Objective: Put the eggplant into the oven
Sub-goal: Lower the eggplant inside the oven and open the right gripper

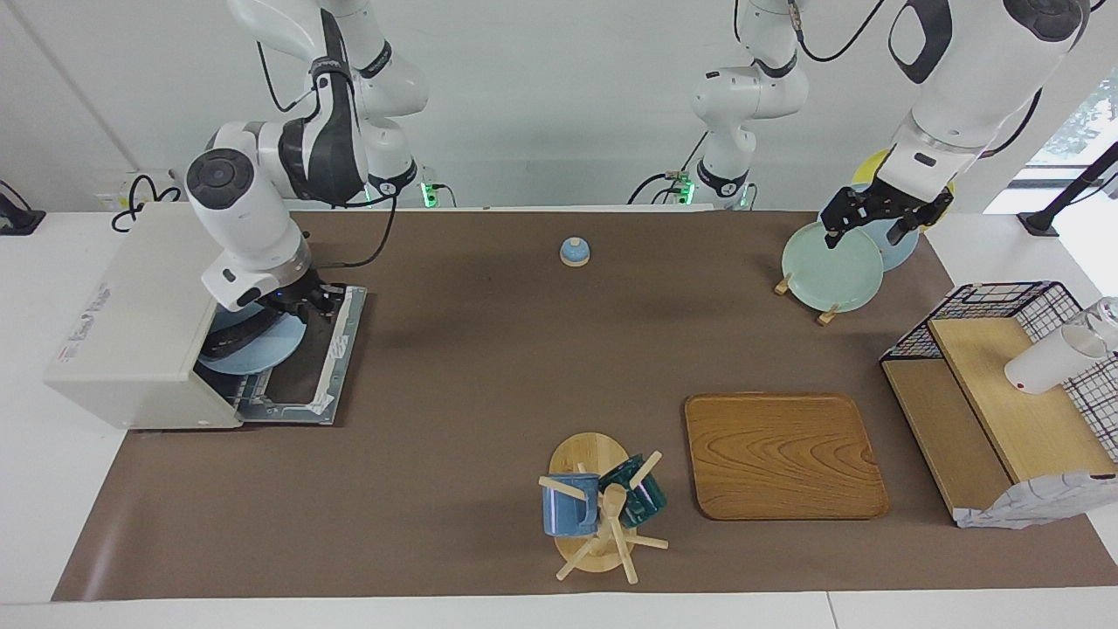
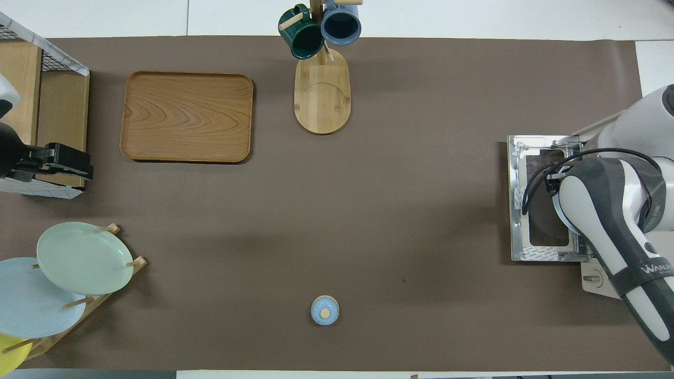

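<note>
One step looks nearly done: the eggplant (image 1: pixel 238 339) lies on a blue plate (image 1: pixel 272 351) in the open oven (image 1: pixel 131 332), at nine o'clock on the bench (image 1: pixel 489 367) in the facing view. Its long axis runs roughly eight to two o'clock; I cannot tell which end is the stem. The right end effector (image 1: pixel 307 301) hangs over it, and I cannot tell whether it grips. Next, it likely needs to let go, if it still holds on, and lift clear. The left end effector (image 1: pixel 873 229), spread, waits high up near the wooden shelf.

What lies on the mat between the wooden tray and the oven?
The mug tree near the table's edge; otherwise bare brown mat between wooden tray and oven, per both views.
</note>
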Available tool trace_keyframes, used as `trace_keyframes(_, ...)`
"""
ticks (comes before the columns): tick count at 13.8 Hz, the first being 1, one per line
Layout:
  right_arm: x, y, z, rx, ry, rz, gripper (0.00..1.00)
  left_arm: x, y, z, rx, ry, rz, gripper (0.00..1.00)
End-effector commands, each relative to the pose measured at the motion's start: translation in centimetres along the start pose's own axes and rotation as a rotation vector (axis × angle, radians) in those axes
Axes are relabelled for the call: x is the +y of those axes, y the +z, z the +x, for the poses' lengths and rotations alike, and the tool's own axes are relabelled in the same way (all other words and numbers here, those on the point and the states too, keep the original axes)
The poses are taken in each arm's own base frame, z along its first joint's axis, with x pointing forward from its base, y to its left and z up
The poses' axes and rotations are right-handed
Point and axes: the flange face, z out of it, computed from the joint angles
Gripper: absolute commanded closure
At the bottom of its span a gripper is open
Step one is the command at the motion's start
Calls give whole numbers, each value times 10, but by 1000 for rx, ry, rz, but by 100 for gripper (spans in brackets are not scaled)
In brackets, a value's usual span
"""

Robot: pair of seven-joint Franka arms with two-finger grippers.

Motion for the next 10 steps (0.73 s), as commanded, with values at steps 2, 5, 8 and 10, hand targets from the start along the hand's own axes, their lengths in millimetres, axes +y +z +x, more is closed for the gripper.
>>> trace_keyframes(2, -42, 28, -7, 74, 3, 20, 100, -2, -6, -4, -8, 1, -10, 0)
trace_keyframes(5, -42, 66, -15, 112, 10, 30, 100, -2, -6, -4, -8, 1, -10, 0)
trace_keyframes(8, -39, 94, -13, 91, 15, 29, 100, -2, -6, -4, -8, 1, -10, 0)
trace_keyframes(10, -38, 112, -11, 63, 12, 25, 100, -2, -6, -4, -8, 1, -10, 0)
